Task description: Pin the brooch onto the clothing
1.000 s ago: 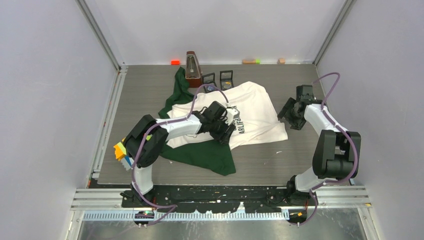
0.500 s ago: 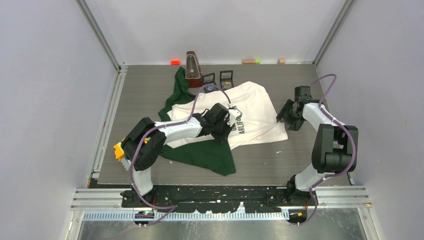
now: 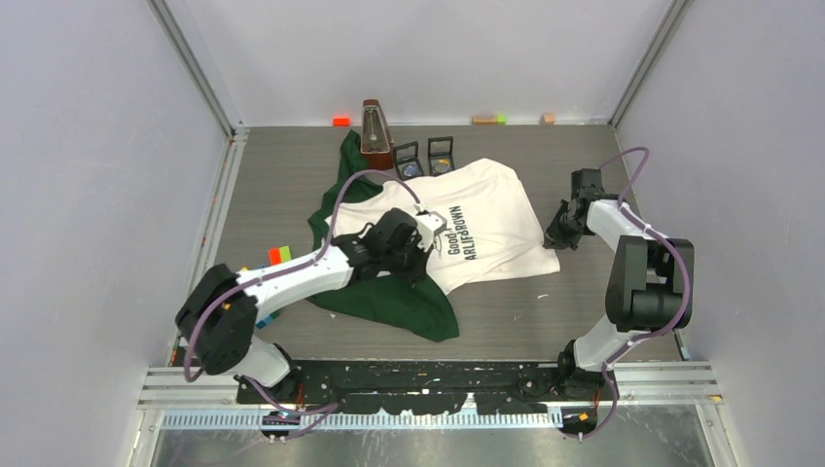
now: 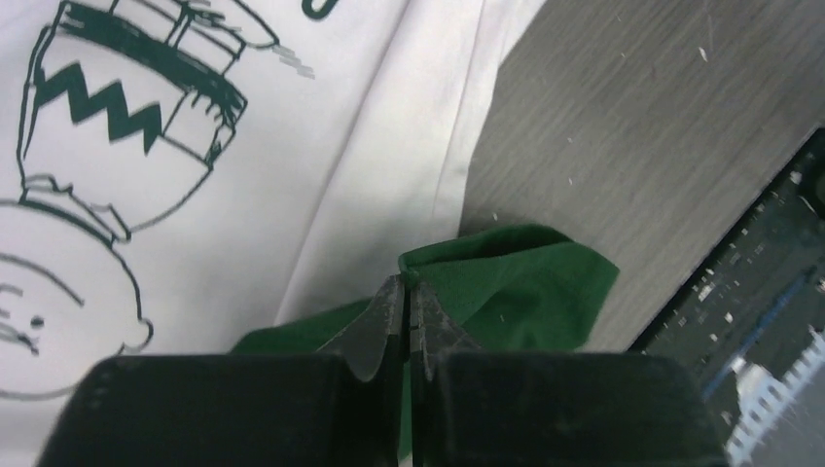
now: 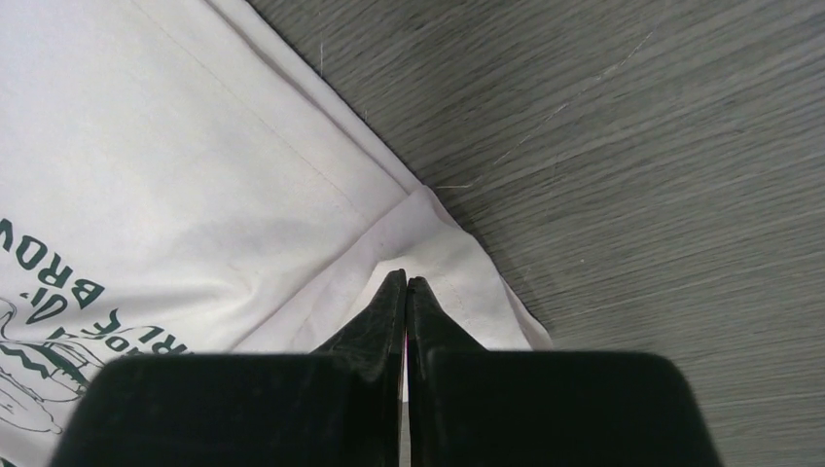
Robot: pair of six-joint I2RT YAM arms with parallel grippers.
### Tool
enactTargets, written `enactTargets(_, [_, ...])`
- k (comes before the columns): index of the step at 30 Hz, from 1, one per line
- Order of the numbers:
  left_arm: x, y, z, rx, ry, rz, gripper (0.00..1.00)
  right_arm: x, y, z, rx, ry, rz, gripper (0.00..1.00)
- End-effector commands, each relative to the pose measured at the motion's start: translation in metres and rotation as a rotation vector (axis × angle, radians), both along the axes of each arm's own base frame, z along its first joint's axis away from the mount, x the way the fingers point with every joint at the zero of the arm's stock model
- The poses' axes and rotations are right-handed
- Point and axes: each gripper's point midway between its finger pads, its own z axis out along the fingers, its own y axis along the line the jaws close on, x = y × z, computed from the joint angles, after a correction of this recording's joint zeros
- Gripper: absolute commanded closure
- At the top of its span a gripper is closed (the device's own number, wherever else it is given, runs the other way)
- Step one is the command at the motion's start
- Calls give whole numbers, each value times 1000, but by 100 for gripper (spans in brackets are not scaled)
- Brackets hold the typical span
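The clothing [image 3: 486,209] is a white T-shirt with dark green sleeves, lying crumpled in the middle of the table with its print up. My left gripper [image 3: 413,261] is at its near left side. In the left wrist view the left gripper [image 4: 407,282] is shut on a fold of the green sleeve [image 4: 506,277], beside the cartoon print [image 4: 117,126]. My right gripper [image 3: 556,236] is at the shirt's right edge. In the right wrist view the right gripper [image 5: 405,282] is shut on the white hem corner [image 5: 438,233]. The brooch does not show in any view.
A brown wooden metronome [image 3: 375,131] and two small black open cases [image 3: 440,151] stand behind the shirt. Coloured blocks lie beneath the left arm. Small blocks [image 3: 340,121] sit along the back wall. Grey walls close in both sides.
Both grippers have shut, the left on the green sleeve and the right on the white hem corner. The left arm has lifted, uncovering more of the printed text.
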Motion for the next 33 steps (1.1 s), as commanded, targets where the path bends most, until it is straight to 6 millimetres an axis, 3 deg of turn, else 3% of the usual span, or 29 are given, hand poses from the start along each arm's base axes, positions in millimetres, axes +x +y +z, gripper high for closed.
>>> enactTargets(1, [-25, 17, 35, -66, 40, 57, 100, 4, 2, 11, 15, -44, 5, 99])
enactTargets(12, [-120, 92, 70, -53, 337, 205, 100, -12, 15, 18, 64, -69, -4, 94])
enactTargets(19, [-189, 109, 93, -173, 578, 162, 100, -18, 33, 20, 53, -80, 26, 90])
enactTargets(23, [-223, 125, 95, -214, 665, 117, 98, -13, 52, 24, 51, -102, 61, 78])
enactTargets(27, [-241, 137, 98, -243, 688, 88, 72, -7, 71, 25, 28, -116, 91, 68])
enactTargets(30, [-240, 136, 115, -311, 630, 57, 34, -3, 81, 22, 29, -122, 85, 61])
enactTargets(33, [-229, 129, 135, -382, 549, 41, 19, -2, 78, 20, -10, -123, 63, 59])
